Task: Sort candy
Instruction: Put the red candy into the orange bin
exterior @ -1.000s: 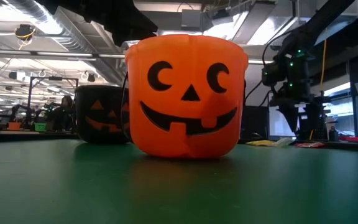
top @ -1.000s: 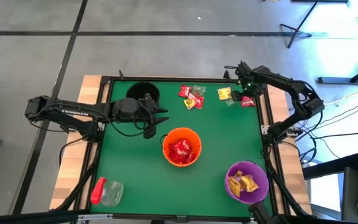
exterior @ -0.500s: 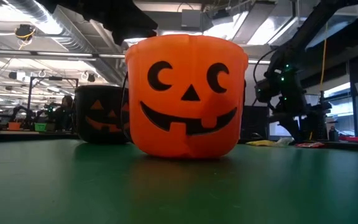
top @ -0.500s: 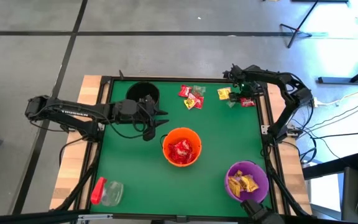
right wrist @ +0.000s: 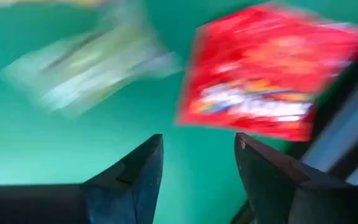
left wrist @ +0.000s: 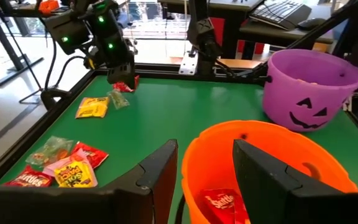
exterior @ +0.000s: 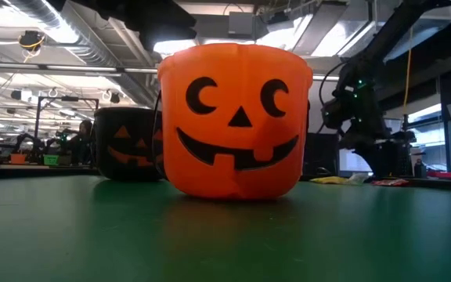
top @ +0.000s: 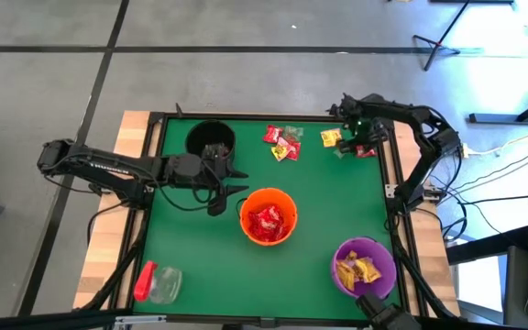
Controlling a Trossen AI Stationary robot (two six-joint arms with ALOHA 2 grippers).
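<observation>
Green table (top: 191, 247) in an open lab; right pincer (right wrist: 194, 158) gapes empty above red candy (right wrist: 272, 81), left pincer (left wrist: 204, 165) likewise.

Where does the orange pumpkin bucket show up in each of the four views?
High view: orange bucket, centre, red candy inside.
Low view: fills the middle, face forward.
Left wrist view: lower right, just beyond the fingers.
Right wrist view: not in it.
Shared landmark: green table mat.
</observation>
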